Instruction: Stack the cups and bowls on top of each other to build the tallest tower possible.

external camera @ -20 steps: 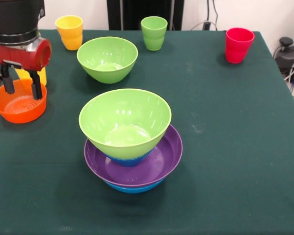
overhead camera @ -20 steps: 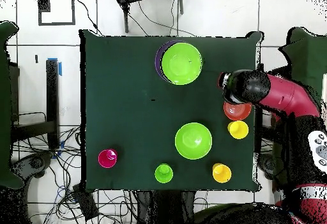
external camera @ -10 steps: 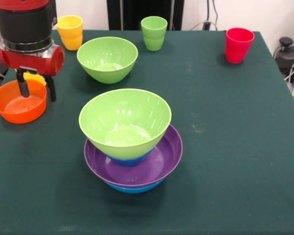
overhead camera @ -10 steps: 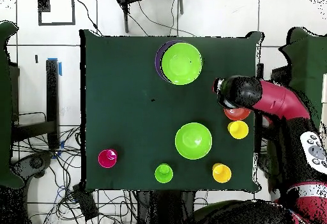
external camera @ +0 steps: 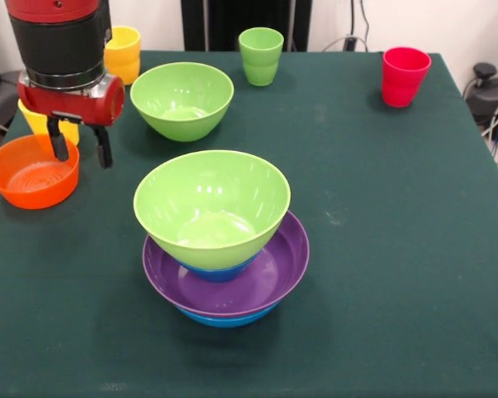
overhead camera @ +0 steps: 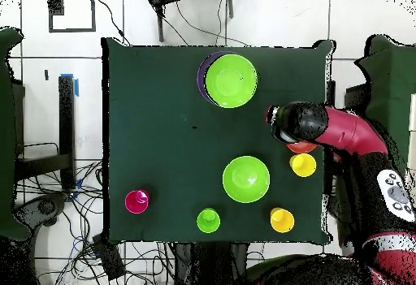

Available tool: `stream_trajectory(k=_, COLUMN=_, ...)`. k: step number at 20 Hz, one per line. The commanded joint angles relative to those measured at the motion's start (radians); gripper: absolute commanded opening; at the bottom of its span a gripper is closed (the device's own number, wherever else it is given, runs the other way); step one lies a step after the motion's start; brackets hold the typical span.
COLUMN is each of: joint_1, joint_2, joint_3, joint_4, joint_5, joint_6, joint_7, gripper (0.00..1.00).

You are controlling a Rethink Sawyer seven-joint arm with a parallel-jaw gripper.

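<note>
My gripper (external camera: pixel 81 146) hangs open and empty just right of the small orange bowl (external camera: pixel 31 172), above the cloth. The tower stands near the front: a large light green bowl (external camera: pixel 212 207) on a small blue bowl (external camera: pixel 219 272), inside the wide purple bowl (external camera: pixel 236 286), on the large blue bowl (external camera: pixel 228 318). A second light green bowl (external camera: pixel 183 99) sits loose behind it. The yellow cup (external camera: pixel 33 121) is half hidden behind my gripper. An orange-yellow cup (external camera: pixel 124 51), a light green cup (external camera: pixel 261 55) and a red cup (external camera: pixel 405 76) line the far edge.
The dark green table (external camera: pixel 382 215) ends close to the orange bowl on the left. In the overhead view my arm (overhead camera: pixel 349 131) covers most of the orange bowl (overhead camera: pixel 303 146), next to the yellow cup (overhead camera: pixel 302 165). Cables lie on the floor.
My gripper has moved lower and shifted right in the front view, toward the tower. The orange bowl stays on the table.
</note>
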Motion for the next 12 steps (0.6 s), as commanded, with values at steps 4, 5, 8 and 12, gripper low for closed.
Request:
stream_trajectory(k=4, joint_1=0.022, joint_2=0.103, joint_3=0.038, joint_4=-0.033, joint_5=-0.055, joint_6=-0.015, joint_7=-0.046, gripper=1.00)
stream_trajectory(k=5, joint_1=0.024, joint_2=0.113, joint_3=0.037, joint_4=-0.042, joint_5=-0.057, joint_6=-0.019, joint_7=-0.044, gripper=1.00)
stream_trajectory(k=8, joint_1=0.030, joint_2=0.140, joint_3=0.033, joint_4=-0.063, joint_5=-0.063, joint_6=-0.030, joint_7=-0.037, gripper=1.00)
stream_trajectory(k=12, joint_1=0.036, joint_2=0.165, joint_3=0.033, joint_4=-0.091, joint_5=-0.064, joint_6=-0.029, joint_7=-0.037, gripper=1.00)
